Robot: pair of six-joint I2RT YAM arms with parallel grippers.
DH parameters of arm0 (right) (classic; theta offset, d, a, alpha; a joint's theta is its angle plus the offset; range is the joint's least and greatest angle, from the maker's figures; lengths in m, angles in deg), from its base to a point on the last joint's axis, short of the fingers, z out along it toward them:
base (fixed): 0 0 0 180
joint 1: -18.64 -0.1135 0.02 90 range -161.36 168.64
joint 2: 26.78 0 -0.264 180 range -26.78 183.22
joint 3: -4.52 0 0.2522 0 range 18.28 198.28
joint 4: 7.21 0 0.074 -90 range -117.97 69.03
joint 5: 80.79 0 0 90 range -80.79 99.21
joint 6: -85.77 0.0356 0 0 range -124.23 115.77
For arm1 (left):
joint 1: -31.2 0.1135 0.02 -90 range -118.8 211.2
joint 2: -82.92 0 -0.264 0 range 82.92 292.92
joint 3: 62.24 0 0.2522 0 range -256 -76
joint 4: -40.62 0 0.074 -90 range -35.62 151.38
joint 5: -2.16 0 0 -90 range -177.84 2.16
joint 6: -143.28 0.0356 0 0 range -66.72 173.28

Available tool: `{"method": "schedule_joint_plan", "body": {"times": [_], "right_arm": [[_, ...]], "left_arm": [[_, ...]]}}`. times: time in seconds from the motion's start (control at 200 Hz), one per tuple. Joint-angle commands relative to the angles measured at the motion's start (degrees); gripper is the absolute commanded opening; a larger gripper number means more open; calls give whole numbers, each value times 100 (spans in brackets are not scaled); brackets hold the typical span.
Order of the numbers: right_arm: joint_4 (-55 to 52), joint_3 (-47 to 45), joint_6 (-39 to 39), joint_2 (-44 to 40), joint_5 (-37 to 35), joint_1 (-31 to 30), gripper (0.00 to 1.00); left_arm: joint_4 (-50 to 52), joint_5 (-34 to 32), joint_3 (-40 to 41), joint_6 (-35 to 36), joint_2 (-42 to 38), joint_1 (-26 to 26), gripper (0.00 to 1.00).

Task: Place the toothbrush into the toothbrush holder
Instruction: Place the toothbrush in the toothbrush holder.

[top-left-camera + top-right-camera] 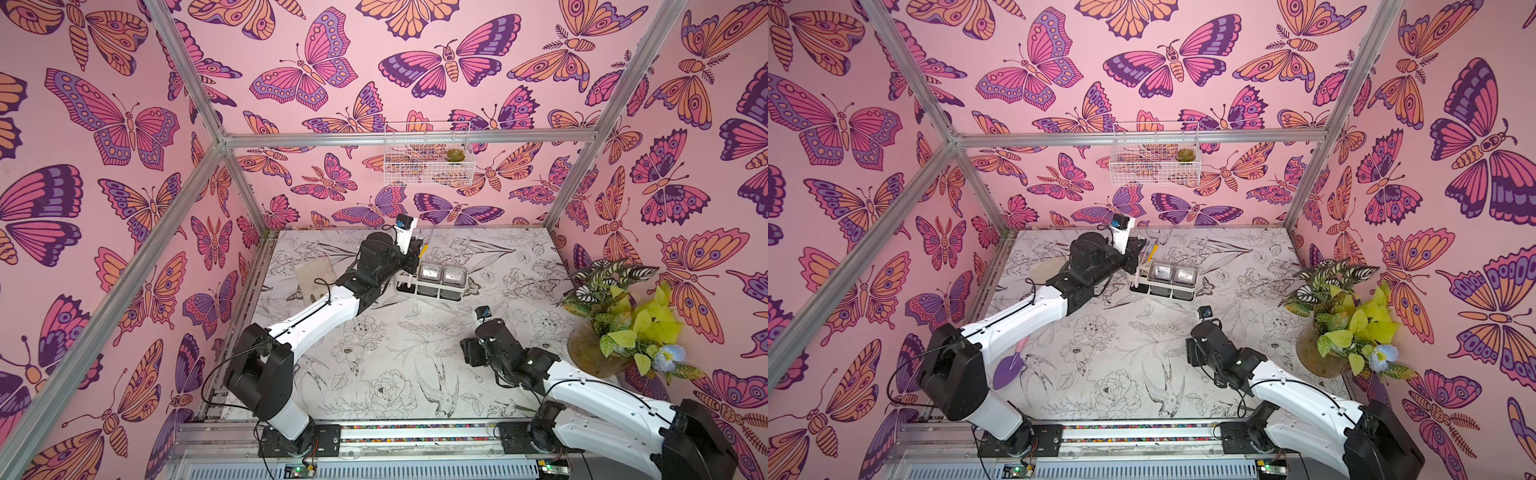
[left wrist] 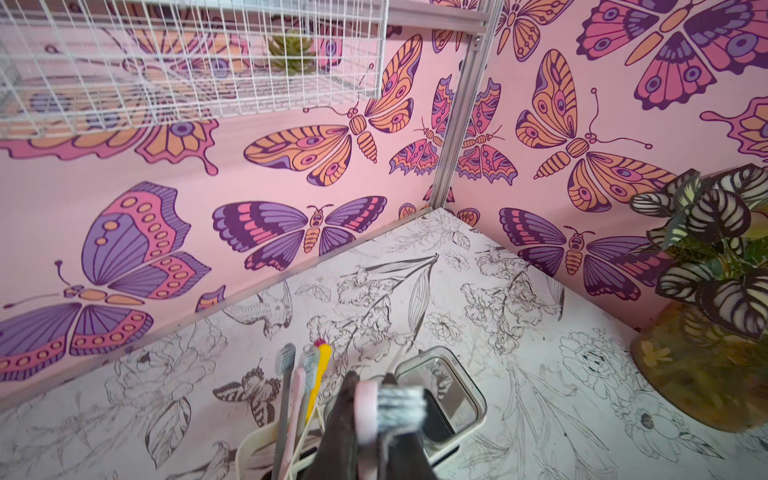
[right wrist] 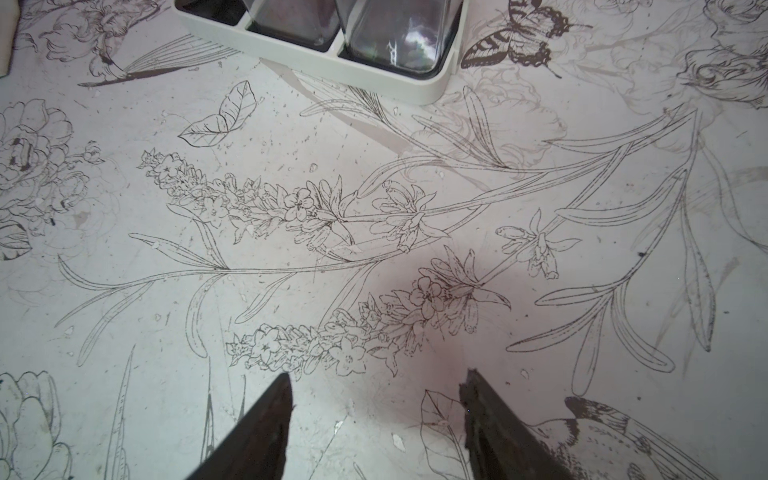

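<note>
**Pink toothbrush held upright at the holder**

The flower-print desk (image 1: 374, 332) carries the white toothbrush holder (image 1: 403, 291) in its far half, about midway between the left and right edges. The left gripper (image 2: 368, 386) is clamped tight on the pink toothbrush (image 2: 401, 409) at the holder's slot end. The brush stands almost straight up, with grey bristles on top and the handle pointing down. I cannot tell if its tip is inside a slot. The right gripper (image 3: 376, 378) has its jaws apart over bare desk and holds nothing. Other brushes (image 2: 286, 361) stand in the slots.
</note>
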Motion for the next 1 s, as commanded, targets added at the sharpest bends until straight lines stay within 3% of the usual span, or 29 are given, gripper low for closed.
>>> {"method": "schedule_joint_plan", "body": {"times": [0.0,0.406,0.996], "right_arm": [[10,-7,-26,-90,121,78,67],[-31,-111,-2,-360,110,149,67],[-3,-25,-21,-94,265,219,67]], "left_arm": [[-962,182,50,490,165,13,0],[-1273,348,-665,777,1052,55,0],[-1905,269,-219,734,1344,160,0]]}}
